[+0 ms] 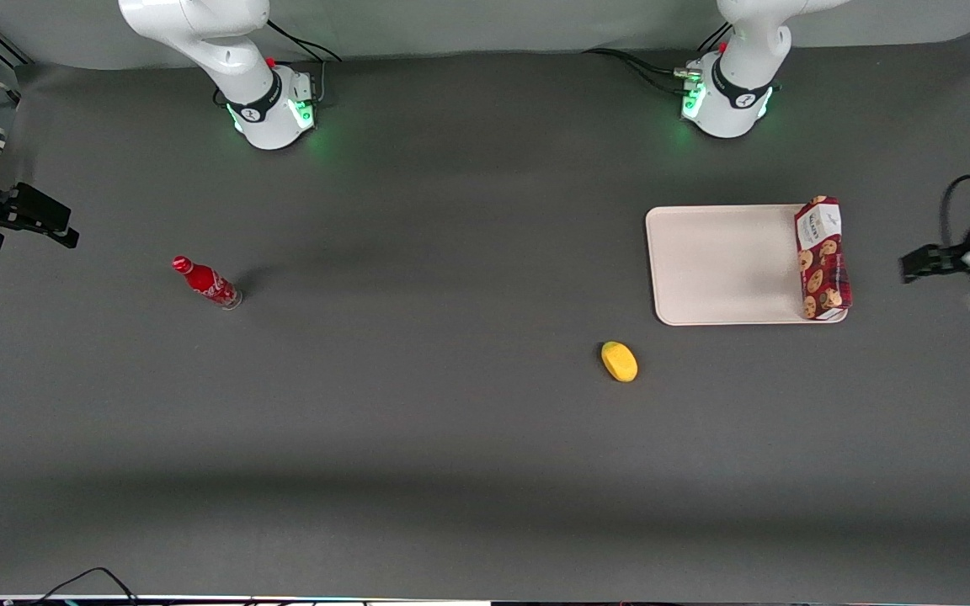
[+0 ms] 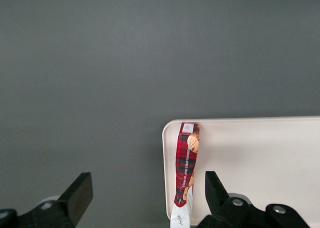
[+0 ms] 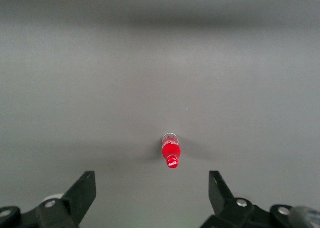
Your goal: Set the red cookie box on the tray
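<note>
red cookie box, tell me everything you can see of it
The red cookie box is a long, narrow carton, apparently cardboard, in dark-red tartan printed with round brown cookies, with a white label panel at the end farther from the front camera. It looks closed and undamaged. It lies along the tray's edge nearest the working arm, its nearer end at the tray's corner. Whether it rests flat or on the rim is unclear. The end effector is open and clear of it, off the tray toward the working arm's end of the table.
</note>
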You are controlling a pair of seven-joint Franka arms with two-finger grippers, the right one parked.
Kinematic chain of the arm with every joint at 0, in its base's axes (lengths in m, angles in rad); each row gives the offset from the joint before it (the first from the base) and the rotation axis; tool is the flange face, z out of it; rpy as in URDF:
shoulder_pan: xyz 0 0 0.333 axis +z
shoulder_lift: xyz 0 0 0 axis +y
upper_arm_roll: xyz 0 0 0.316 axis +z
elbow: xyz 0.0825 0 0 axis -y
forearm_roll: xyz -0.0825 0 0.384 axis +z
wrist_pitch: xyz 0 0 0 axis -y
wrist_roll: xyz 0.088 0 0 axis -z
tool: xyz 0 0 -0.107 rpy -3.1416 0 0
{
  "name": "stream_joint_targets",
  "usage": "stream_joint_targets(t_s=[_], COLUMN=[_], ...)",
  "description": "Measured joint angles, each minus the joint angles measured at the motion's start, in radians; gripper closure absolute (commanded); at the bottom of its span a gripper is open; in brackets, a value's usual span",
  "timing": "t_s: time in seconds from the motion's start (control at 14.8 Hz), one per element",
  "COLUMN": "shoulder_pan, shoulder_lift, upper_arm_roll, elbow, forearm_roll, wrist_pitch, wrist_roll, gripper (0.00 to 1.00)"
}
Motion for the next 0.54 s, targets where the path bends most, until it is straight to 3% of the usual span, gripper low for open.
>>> stream_joint_targets(t_s=[0.2, 0.54], shoulder_pan=[-0.001, -0.005], shoulder_lift=[-0.002, -0.001], upper_arm_roll=[-0.016, -0.110], elbow=[0.157, 0.331], forearm_roll=[-0.065, -0.096], wrist_pitch=[-0.106, -0.333], wrist_roll=[-0.002, -0.084], gripper=[0.00, 0.00])
